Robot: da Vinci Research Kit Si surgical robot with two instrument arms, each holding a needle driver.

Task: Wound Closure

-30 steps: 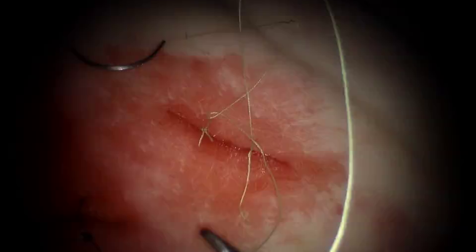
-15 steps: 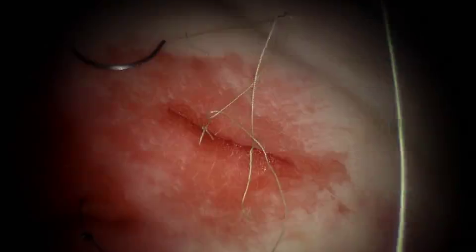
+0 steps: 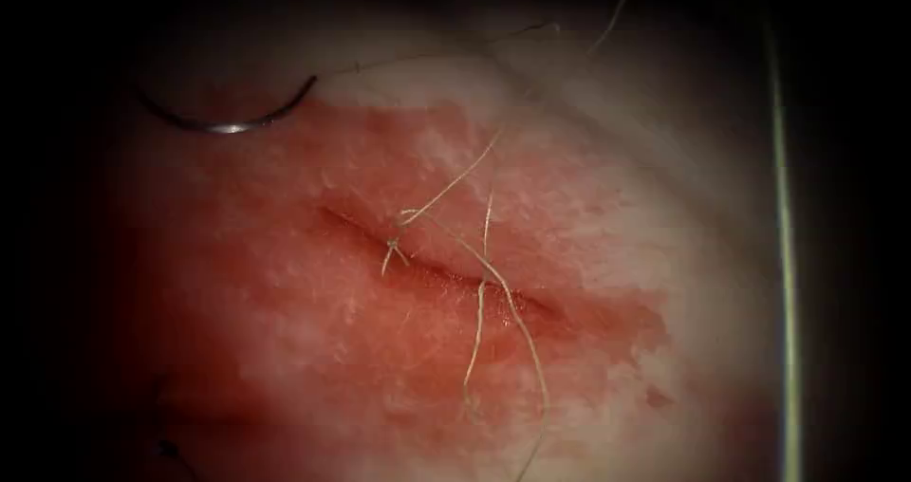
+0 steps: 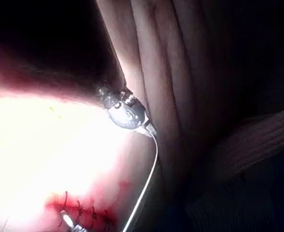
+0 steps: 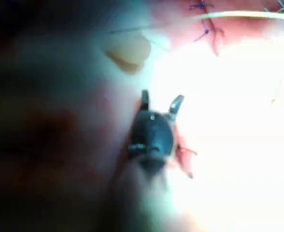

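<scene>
The curved needle point(image 3: 228, 121) lies free on the tissue point(image 3: 285, 330), far left of the cut point(image 3: 446, 273) and held by neither tool. Two knotted stitches cross the cut, one at its left part point(image 3: 391, 247) and one near its middle point(image 3: 486, 283), with loose thread ends trailing off them. A long pale thread point(image 3: 784, 254) runs top to bottom at the right. In the left wrist view my left tool point(image 4: 149, 129) is shut on this thread point(image 4: 149, 174). In the right wrist view my right tool point(image 5: 160, 102) stands open over the tissue with nothing between its jaws.
Red fluid point(image 3: 626, 325) stains the tissue around the cut. A thin dark thread point(image 3: 427, 57) trails from the needle across the pale far tissue. A row of dark stitches point(image 4: 84, 212) shows in the left wrist view, with a metal tip point(image 4: 67, 220) beside it.
The long pale thread has swung to the right. The strand rising from the middle stitch has dropped slack and leans right. A tool tip at the bottom edge has left the endoscope view.
</scene>
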